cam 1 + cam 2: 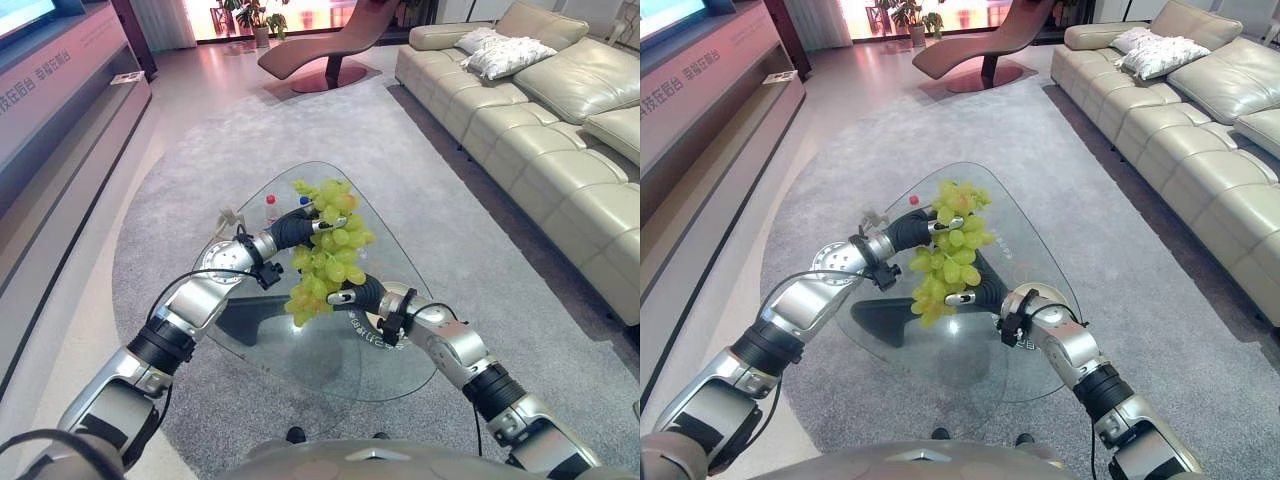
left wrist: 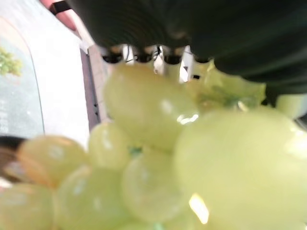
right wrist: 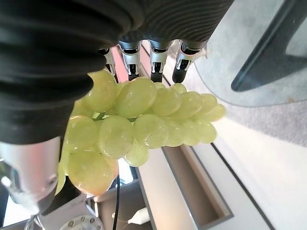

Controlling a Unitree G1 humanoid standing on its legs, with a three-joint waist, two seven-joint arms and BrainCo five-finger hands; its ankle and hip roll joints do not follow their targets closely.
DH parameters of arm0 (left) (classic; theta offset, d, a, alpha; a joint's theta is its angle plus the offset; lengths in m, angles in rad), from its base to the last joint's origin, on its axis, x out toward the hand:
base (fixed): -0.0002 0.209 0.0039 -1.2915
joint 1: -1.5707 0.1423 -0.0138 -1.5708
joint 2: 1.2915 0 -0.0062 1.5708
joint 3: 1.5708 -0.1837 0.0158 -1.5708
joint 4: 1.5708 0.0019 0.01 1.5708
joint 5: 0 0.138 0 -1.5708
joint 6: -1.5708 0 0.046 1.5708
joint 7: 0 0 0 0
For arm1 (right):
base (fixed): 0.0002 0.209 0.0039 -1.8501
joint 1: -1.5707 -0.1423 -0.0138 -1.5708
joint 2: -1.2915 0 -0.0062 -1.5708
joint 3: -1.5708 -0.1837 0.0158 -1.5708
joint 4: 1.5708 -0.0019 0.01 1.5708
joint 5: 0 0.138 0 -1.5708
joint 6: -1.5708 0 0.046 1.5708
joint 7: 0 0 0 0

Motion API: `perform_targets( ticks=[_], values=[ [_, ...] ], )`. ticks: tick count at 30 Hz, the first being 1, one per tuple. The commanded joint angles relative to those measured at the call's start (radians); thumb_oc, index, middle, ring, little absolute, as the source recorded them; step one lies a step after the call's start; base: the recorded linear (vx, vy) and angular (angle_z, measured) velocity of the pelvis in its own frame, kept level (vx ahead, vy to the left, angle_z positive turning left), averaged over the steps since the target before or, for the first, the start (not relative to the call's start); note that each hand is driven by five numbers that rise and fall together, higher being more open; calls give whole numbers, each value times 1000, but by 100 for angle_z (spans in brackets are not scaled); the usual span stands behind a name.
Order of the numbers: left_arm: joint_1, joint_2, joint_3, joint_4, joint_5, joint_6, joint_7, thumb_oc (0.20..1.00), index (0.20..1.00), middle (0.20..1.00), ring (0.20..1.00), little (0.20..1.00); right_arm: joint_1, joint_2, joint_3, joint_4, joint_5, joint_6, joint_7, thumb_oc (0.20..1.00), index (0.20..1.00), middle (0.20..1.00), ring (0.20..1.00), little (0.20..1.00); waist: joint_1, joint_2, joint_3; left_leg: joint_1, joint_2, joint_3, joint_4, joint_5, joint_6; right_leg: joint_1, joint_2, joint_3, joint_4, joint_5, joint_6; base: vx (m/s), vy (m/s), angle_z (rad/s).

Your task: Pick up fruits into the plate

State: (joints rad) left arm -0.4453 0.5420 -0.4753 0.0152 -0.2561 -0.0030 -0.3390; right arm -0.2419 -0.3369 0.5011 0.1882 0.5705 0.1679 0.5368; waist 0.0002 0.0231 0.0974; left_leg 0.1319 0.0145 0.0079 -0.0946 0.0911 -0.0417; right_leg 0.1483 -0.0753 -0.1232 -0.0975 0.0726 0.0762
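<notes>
you've got grapes (image 1: pixel 328 245) above glass table (image 1: pixel 400 370) | left hand (image 1: pixel 300 228) grasping upper cluster | right hand (image 1: pixel 355 293) open at lower cluster

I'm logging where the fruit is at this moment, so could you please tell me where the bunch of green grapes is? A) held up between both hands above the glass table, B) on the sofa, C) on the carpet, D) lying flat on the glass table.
A: the bunch of green grapes hangs above the glass table, with the left hand at its top and the right hand at its lower part.
</notes>
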Motion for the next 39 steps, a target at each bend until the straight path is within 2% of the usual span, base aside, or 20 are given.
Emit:
perform_targets(
  ticks=[1, 28, 29, 30, 31, 39],
  values=[
    [-105, -38, 1, -7, -55, -39, 5, 200, 200, 200, 200, 200, -55, 52, 22, -73, 75, -19, 73, 200, 200, 200, 200, 200, 27, -22, -23, 85, -16, 26, 11, -192, 9, 61, -36, -48, 10, -113, 43, 0, 0, 0],
    [-54, -35, 26, -24, -62, -20, 13, 200, 200, 200, 200, 200, -10, 44, 26, -79, 94, -14, 65, 200, 200, 200, 200, 200, 28, -24, -22, 96, -12, 30, 7, -195, 11, 68, -36, -47, 10, -118, 43, 0, 0, 0],
    [-43, -37, 32, -15, -70, -16, 19, 404, 404, 404, 404, 404, 0, 44, 19, -69, 93, -20, 58, 200, 200, 200, 200, 200, 27, -23, -23, 96, -12, 30, 7, -194, 12, 67, -36, -46, 10, -117, 42, 0, 0, 0],
    [-43, -37, 32, -15, -70, -16, 19, 404, 404, 404, 404, 404, 0, 44, 19, -69, 93, -20, 58, 200, 200, 200, 200, 200, 27, -23, -23, 96, -12, 30, 7, -194, 12, 67, -36, -46, 10, -117, 42, 32, 5, 0],
    [-27, -41, 41, -10, -75, -1, 23, 1000, 1000, 1000, 1000, 1000, 16, 41, 9, -61, 90, -29, 48, 200, 200, 200, 200, 200, 26, -23, -22, 95, -12, 30, 7, -194, 12, 66, -36, -46, 10, -118, 42, 0, 0, 0],
    [69, -40, 102, 24, -87, 4, 64, 1000, 1000, 1000, 1000, 1000, 98, 12, -61, -46, 101, -60, 28, 200, 200, 200, 200, 200, 21, -22, -9, 94, -8, 33, 7, -193, 13, 65, -35, -44, 11, -117, 42, 0, 0, 0]
  ],
)
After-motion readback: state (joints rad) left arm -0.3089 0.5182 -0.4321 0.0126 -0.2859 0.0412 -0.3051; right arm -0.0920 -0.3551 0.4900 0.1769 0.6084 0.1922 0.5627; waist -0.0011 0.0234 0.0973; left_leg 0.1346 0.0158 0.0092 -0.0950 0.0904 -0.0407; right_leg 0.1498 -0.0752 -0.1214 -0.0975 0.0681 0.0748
